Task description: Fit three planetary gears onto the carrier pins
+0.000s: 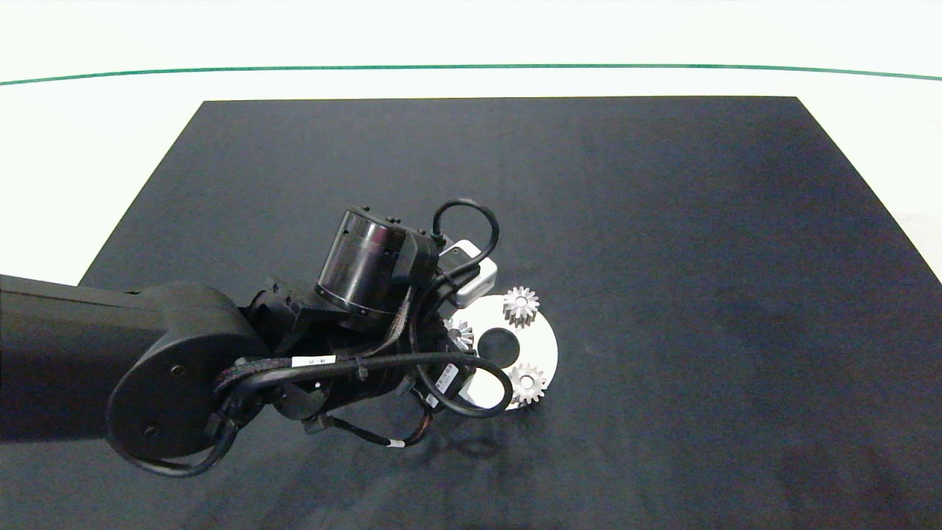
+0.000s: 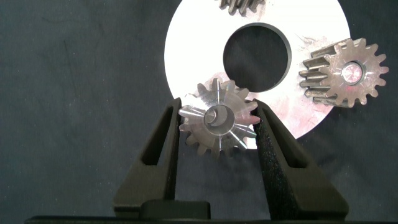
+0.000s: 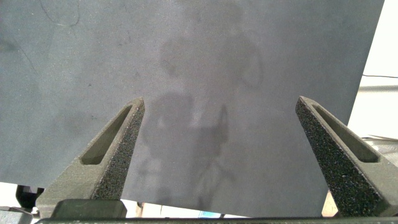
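Your left arm reaches in from the left edge of the head view, over the dark counter [image 1: 662, 221], and ends above the white disc [image 1: 541, 346] just below the middle of the frame. In the left wrist view your left gripper [image 2: 217, 130] has its two fingers closed against the sides of one small silvery gear [image 2: 217, 121], gripping it by the teeth. That gear sits over the rim of the disc next to its big round hole [image 2: 257, 56]; you cannot tell whether it is seated on a peg. A second gear [image 2: 345, 71] stands on the disc at the right of that view, and a third [image 2: 242, 5] shows partly at the top edge. In the head view the three gears ring the hole. Your right gripper [image 3: 219, 155] is outside the head view; its own camera shows the fingers spread wide with nothing between them, above bare dark counter.
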Robot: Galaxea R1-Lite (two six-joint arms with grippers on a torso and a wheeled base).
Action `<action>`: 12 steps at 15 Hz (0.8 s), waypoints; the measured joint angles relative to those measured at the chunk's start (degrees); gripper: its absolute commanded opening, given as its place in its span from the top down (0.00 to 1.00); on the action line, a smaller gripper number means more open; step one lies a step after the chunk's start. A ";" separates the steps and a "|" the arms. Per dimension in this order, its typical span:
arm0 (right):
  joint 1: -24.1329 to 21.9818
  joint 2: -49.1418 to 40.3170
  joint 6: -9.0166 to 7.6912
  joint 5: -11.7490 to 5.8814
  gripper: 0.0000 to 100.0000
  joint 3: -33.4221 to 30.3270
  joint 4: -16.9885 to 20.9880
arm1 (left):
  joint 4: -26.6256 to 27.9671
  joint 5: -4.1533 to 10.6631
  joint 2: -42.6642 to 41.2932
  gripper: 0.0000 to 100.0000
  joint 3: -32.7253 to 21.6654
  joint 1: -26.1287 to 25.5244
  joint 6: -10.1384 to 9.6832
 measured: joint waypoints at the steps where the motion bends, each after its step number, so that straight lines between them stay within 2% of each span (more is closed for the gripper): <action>1: 0.00 0.00 0.00 0.00 0.00 0.02 -0.01 | -0.02 -0.02 0.11 0.96 0.00 0.00 0.02; 12: 0.00 0.09 0.00 0.00 0.00 0.10 -0.01 | 0.29 -0.10 0.13 0.96 -1.51 0.17 0.21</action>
